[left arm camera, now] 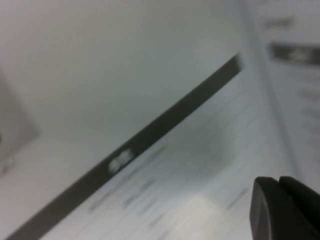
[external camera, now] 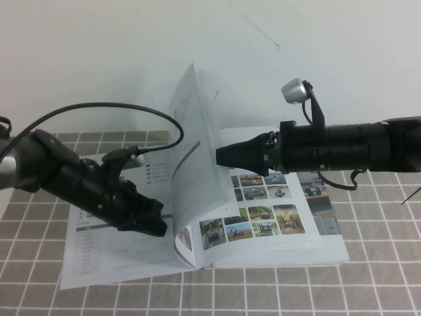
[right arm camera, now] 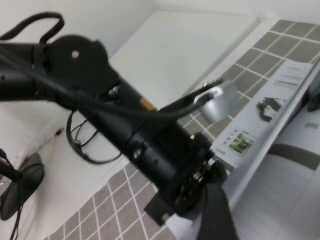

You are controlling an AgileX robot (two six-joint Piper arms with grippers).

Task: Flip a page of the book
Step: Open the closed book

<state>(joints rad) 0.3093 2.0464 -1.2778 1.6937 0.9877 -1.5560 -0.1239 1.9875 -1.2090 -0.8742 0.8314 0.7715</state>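
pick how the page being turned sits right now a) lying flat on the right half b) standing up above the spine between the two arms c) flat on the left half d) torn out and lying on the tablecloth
b: the page stands up above the book's spine, with the left gripper low on its left and the right gripper at its right face.

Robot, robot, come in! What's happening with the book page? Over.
Left hand low on book, left side. Right hand beside standing page. Page upright, mid-turn. Nothing blocking.
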